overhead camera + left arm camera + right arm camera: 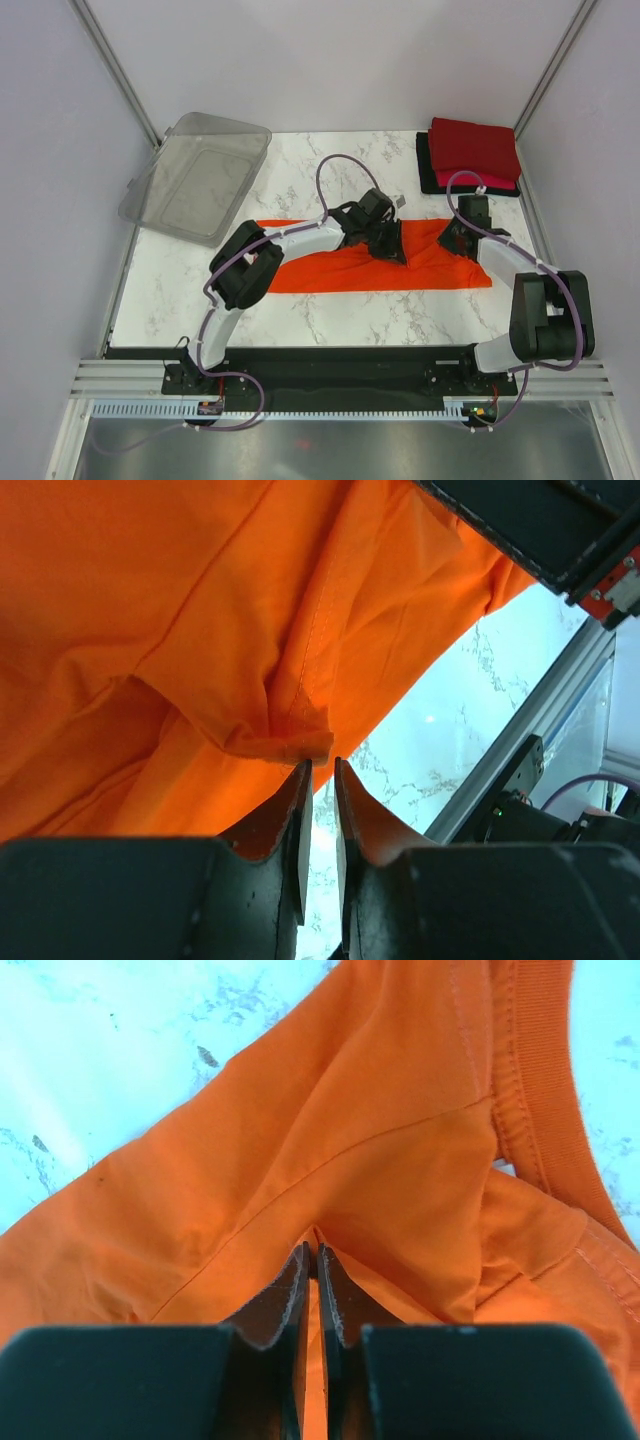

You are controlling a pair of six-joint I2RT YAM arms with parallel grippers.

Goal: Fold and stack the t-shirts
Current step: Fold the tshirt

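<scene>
The bright orange t-shirt (330, 270) lies as a long flat strip across the middle of the marble table (330, 320). My left gripper (392, 248) hovers over its right half. In the left wrist view its jaws (322, 762) stand a little apart, with bare table showing through the gap and a bunched fold of orange cloth (290, 742) just beyond the tips. My right gripper (458, 240) is at the shirt's right end. There its jaws (312, 1248) are pressed nearly together on a tented ridge of the shirt (350, 1110), near the ribbed collar (540, 1090). Folded dark red (475, 148), pinkish-red (480, 182) and black (428, 165) t-shirts are stacked at the back right.
A clear plastic bin (200, 175) sits tilted at the back left corner. Metal frame posts (120, 75) rise at both back corners and a rail (320, 380) runs along the near edge.
</scene>
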